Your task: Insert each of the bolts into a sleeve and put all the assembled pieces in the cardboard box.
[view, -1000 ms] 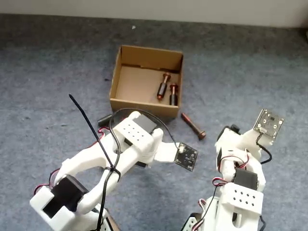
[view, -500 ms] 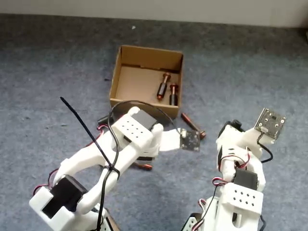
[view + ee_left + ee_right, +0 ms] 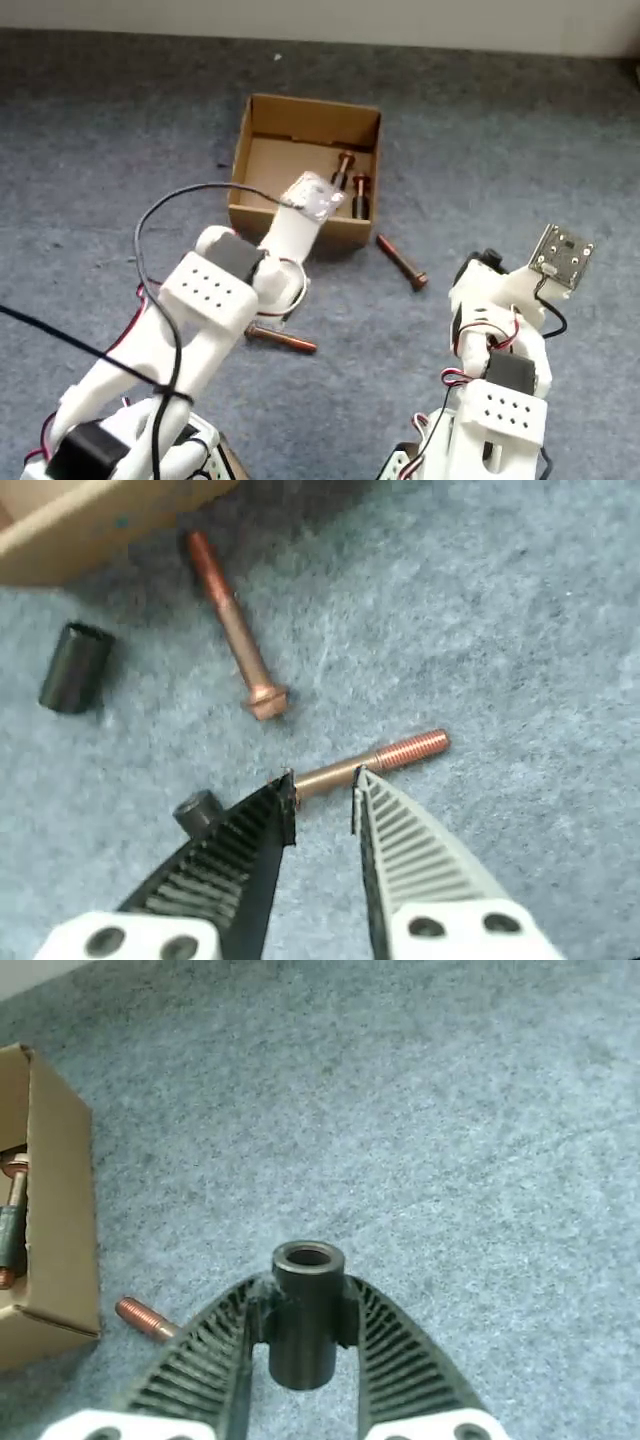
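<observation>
Cardboard box [image 3: 244,217] sits at upper centre of the high view, two assembled pieces [image 3: 357,196] in its right half. The left gripper [image 3: 322,795], jaws narrowly parted, straddles a bolt [image 3: 390,753] lying below centre, seemingly without gripping it. The right gripper [image 3: 300,1312] clamps an upright sleeve [image 3: 306,1325]. A second bolt [image 3: 402,262] lies right of the box, and a loose sleeve [image 3: 75,667] lies near the box.

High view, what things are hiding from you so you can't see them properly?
- The loose sleeve: in the high view it lies under the left arm.
- The right gripper and the held sleeve: in the high view the right arm partly covers both.
- The assembled pieces in the cardboard box: the wrist camera on the left arm covers part of one.
</observation>
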